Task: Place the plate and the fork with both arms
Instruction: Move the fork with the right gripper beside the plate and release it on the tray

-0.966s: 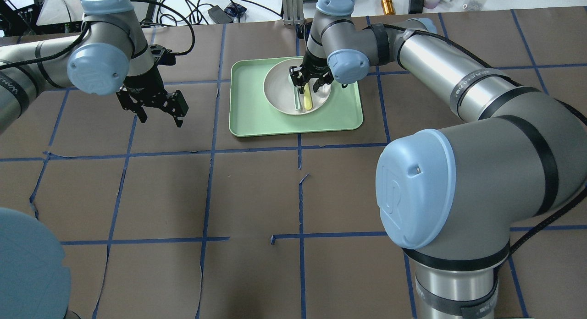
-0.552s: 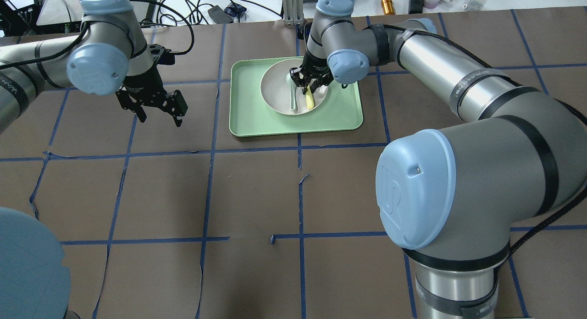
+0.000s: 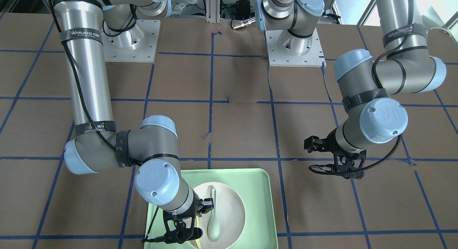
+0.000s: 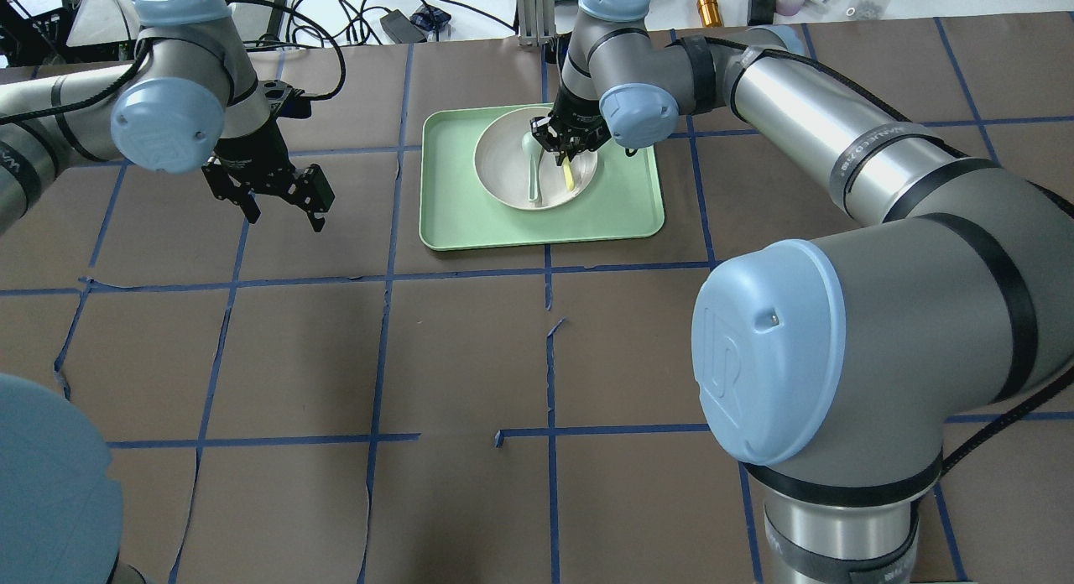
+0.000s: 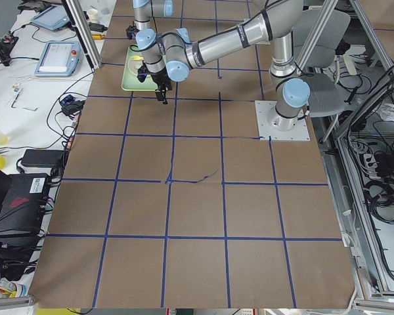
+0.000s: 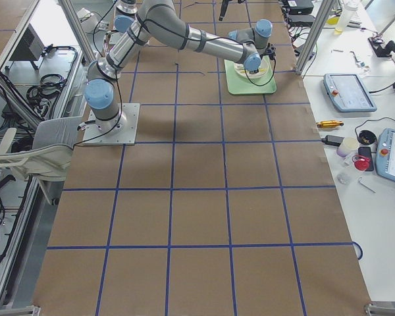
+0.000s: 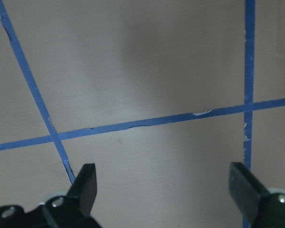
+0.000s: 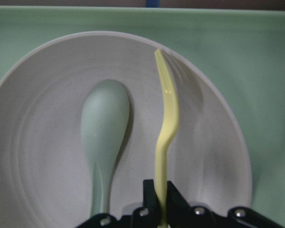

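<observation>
Right wrist-mounted check: noted right gripper pinching fork by handle end, inside plate on tray; left gripper wide, empty. Risks pivoting or slipping when lifted; may clip spoon alongside.

One plate, one fork, one spoon, one tray, two arms

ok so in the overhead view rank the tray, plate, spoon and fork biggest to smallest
1. tray
2. plate
3. spoon and fork: unsure. The spoon shows longer, but the right tool hides the fork's handle end.
</observation>
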You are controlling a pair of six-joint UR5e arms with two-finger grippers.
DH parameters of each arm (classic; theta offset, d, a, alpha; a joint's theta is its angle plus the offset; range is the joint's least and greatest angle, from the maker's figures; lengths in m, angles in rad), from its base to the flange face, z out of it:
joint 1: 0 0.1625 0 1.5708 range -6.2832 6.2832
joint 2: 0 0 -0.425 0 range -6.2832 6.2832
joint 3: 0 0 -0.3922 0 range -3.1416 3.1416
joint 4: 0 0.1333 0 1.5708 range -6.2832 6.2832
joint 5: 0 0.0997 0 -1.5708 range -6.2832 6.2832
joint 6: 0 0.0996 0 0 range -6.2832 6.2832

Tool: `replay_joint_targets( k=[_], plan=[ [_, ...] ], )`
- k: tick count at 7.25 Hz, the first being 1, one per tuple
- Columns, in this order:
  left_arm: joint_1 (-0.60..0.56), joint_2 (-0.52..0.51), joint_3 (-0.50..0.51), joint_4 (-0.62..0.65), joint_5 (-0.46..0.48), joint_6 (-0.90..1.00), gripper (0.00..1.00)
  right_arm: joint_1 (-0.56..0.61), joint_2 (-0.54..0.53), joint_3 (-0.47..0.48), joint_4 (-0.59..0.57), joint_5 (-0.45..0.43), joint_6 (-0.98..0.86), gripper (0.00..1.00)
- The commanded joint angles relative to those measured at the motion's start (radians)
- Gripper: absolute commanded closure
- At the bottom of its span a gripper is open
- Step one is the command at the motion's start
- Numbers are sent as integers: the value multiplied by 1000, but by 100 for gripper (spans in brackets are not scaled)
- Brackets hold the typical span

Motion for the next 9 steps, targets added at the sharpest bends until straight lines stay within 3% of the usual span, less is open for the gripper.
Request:
replay_joint_targets(
  k=[1, 3, 5, 9],
  plan=[
    [3, 10, 2, 0, -2, 1, 0, -4, -63, 0, 42, 0, 0, 100],
    [3, 7, 3, 0, -3, 3, 0, -68, -69, 0, 43, 5, -55, 100],
    [3, 11, 2, 0, -3, -2, 0, -136, -56, 11, 46, 84, -144, 100],
    [3, 7, 0, 0, -5, -11, 0, -138, -16, 49, 42, 93, -119, 100]
  ],
)
